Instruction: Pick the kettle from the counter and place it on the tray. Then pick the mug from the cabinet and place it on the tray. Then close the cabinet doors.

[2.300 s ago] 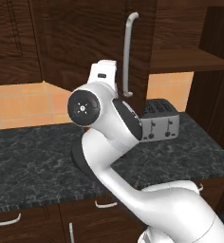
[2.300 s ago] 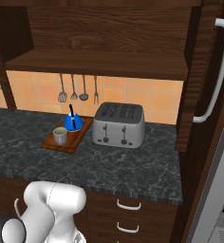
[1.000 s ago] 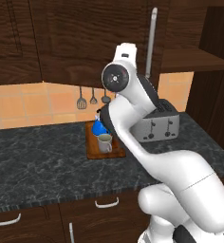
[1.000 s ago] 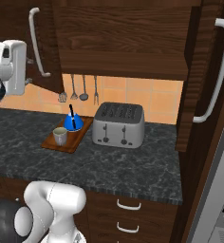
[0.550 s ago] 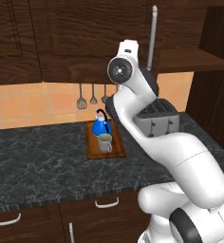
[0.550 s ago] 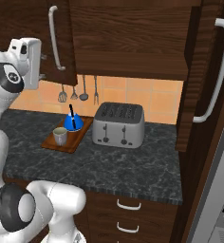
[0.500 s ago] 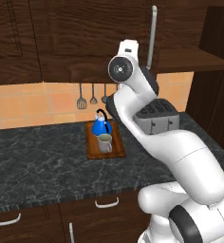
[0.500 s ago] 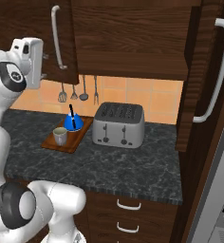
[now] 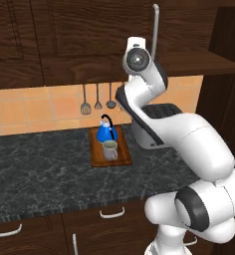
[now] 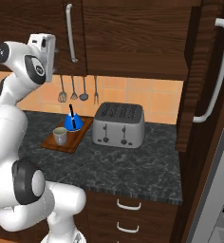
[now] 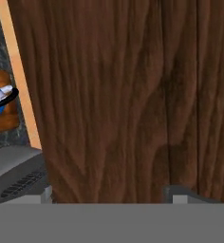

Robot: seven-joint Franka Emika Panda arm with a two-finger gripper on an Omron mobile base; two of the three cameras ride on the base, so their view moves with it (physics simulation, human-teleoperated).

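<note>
The blue kettle (image 9: 107, 132) (image 10: 74, 122) and the grey mug (image 9: 109, 149) (image 10: 60, 136) both stand on the wooden tray (image 9: 120, 159) (image 10: 78, 139) on the dark counter (image 9: 40, 169) (image 10: 133, 161). My gripper (image 10: 54, 49) (image 11: 112, 195) is raised against the face of the left cabinet door (image 9: 89, 35) (image 11: 123, 95), beside its bar handle (image 10: 71, 33) (image 9: 155, 25). Its fingertips (image 11: 180, 195) stand wide apart, open, with nothing held. That door lies flush with the cabinet. The right door (image 10: 206, 71) stands open, baring the shelf (image 10: 133, 70).
A silver toaster (image 10: 118, 124) (image 9: 164, 112) sits right of the tray, partly behind my arm in the left base view. Utensils (image 9: 97, 99) hang on the orange tiled wall. Drawers (image 10: 128, 209) with curved handles run under the counter.
My arm rose and swung toward the wall cabinet, and the left door swung in ahead of the hand until flush. The fingers spread wider. Kettle, mug and tray stayed put.
</note>
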